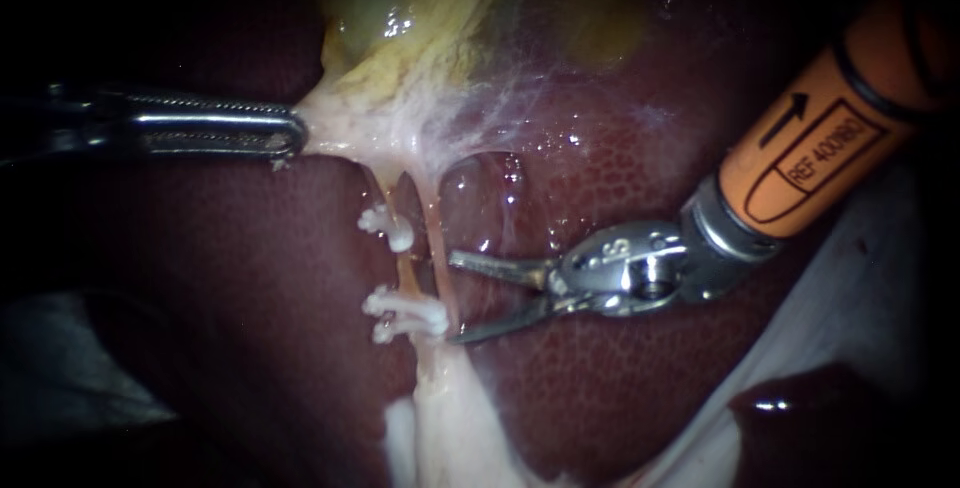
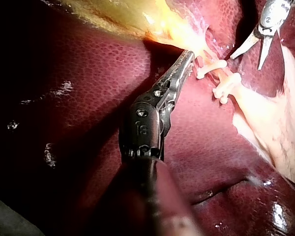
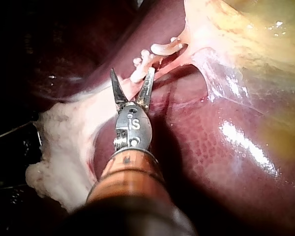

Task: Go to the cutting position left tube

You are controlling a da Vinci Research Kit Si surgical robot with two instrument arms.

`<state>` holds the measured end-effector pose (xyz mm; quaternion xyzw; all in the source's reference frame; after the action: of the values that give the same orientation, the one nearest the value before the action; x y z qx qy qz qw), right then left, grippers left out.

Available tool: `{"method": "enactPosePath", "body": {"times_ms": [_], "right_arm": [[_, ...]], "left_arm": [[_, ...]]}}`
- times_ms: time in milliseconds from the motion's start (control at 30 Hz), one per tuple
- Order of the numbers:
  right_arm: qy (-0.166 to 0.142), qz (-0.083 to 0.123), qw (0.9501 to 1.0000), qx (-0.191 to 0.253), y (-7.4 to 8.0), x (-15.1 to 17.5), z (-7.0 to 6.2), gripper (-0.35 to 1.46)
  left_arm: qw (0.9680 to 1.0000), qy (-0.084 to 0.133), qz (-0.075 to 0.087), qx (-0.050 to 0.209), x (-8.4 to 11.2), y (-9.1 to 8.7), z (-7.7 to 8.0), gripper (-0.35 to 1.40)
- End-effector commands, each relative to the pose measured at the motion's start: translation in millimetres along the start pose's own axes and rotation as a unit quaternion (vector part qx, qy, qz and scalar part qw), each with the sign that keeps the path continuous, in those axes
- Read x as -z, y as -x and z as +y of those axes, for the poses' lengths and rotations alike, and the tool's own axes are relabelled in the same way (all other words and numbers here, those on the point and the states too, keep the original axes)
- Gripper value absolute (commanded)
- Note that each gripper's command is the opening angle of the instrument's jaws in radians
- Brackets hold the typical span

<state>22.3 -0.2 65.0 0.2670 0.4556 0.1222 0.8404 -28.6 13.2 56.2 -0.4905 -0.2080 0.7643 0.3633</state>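
So, my left instrument (image 1: 290,135) has its pincer clamped on the pale neck of the gallbladder (image 1: 400,38). It holds the neck out to the side, so both tubes hang taut over the liver (image 1: 620,378). My right instrument (image 1: 455,298) is the nearer one, with its pincer spread wide and the tips aimed at the tubes.

The left tube (image 1: 405,270) runs up and down in the endoscope view, roughly crosswise to my blades, which is handy. The bare stretch I want sits between the upper clip (image 1: 385,226) and the lower clips (image 1: 405,313).

Catch: the right tube (image 1: 438,238) lies between my tips and the left one. I think the tips are touching it or just beside it, hard to say from here. My guess is I need to go further in, past the right tube, until only the left tube sits in the gap.
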Motion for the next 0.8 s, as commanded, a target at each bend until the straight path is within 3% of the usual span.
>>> {"method": "enactPosePath", "body": {"times_ms": [33,467,667,800], "right_arm": [[-0.004,-0.001,1.0000,-0.002,0.2,-0.5,0.3,1.44],[-0.032,0.003,0.9991,-0.028,2.2,-4.7,3.7,1.44],[-0.038,0.001,0.9989,-0.028,3.1,-5.9,4.6,1.44],[-0.051,0.011,0.9984,-0.021,3.1,-6.5,4.9,1.44]], "left_arm": [[1.0000,0.000,0.000,0.000,0.0,0.0,0.1,-0.35],[1.0000,-0.001,0.000,0.000,-0.1,-0.1,0.3,-0.35],[1.0000,-0.002,0.000,0.001,-0.1,-0.1,0.4,-0.35],[1.0000,-0.002,0.000,0.001,-0.2,-0.2,0.5,-0.35]]}}
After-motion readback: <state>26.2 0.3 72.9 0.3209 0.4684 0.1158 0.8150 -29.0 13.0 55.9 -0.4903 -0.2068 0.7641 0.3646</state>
